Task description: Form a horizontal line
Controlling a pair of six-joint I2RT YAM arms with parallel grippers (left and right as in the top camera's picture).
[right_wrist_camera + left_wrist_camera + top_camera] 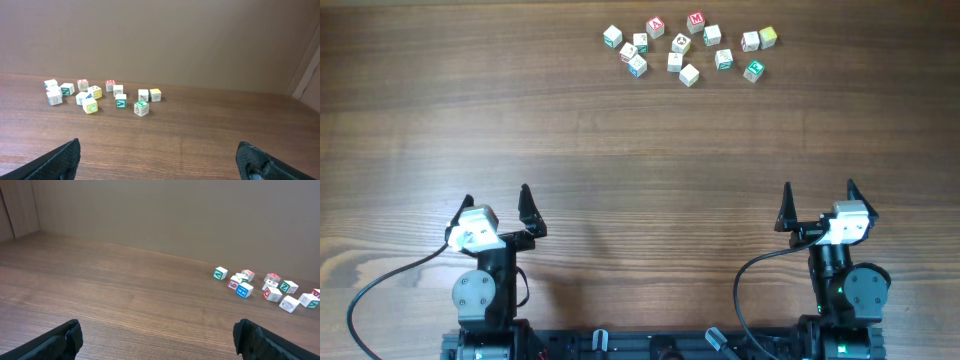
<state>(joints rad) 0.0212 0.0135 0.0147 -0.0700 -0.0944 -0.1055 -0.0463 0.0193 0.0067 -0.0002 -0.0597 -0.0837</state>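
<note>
Several small whitish letter cubes [689,74] lie loose and scattered at the far middle-right of the wooden table [640,170], some close together. They have red, green, blue and yellow marks. No straight row of touching cubes is in view. The cubes also show in the left wrist view [244,290] at far right and in the right wrist view [120,101] at far left. My left gripper [497,197] is open and empty at the near left, far from the cubes. My right gripper [819,190] is open and empty at the near right. Both show open in their wrist views [157,335] [160,155].
Bare wood lies between the grippers and the cubes. A brown wall stands behind the table's far edge [175,45]. Black cables run by the arm bases at the near edge [380,290].
</note>
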